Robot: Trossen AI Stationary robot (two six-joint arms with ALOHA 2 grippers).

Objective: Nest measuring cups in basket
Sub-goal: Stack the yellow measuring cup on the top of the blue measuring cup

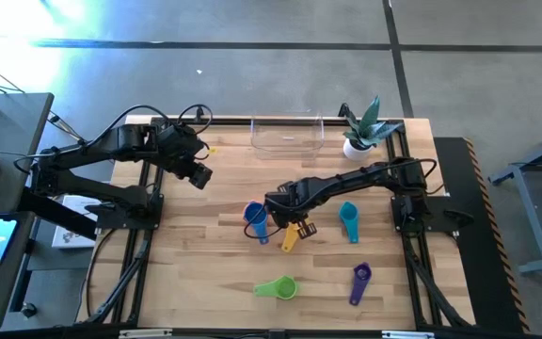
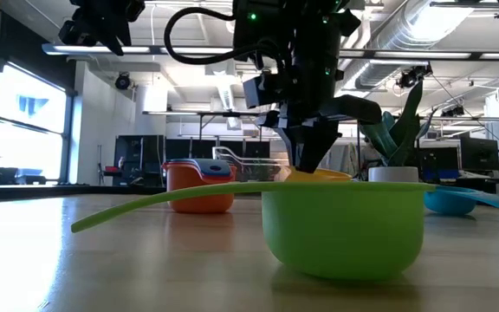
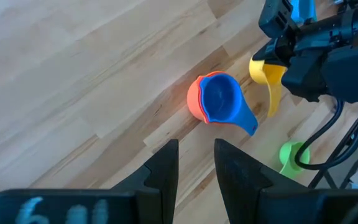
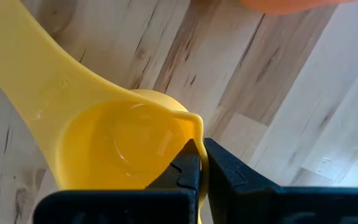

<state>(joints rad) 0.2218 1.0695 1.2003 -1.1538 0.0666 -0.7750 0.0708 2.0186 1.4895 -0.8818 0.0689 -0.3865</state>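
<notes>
Measuring cups lie mid-desk: blue cup (image 1: 254,216) nested in orange; right end effector (image 1: 285,222) pinches the yellow cup (image 4: 114,146)'s rim. Left end effector (image 3: 196,168) waits, parted. Basket (image 1: 288,137) empty; teal, green, purple remain.

Blue cup (image 3: 219,99) in orange cup (image 3: 193,98); yellow cup (image 4: 114,140); green cup (image 2: 345,224); teal cup (image 1: 348,219); purple cup (image 1: 360,281).

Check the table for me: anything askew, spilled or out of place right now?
Nothing spilled or damaged. The basket is empty at the far edge while the cups lie loose. Blue cup sits nested in the orange cup on the table. The right tool pinches the yellow cup's rim.
</notes>
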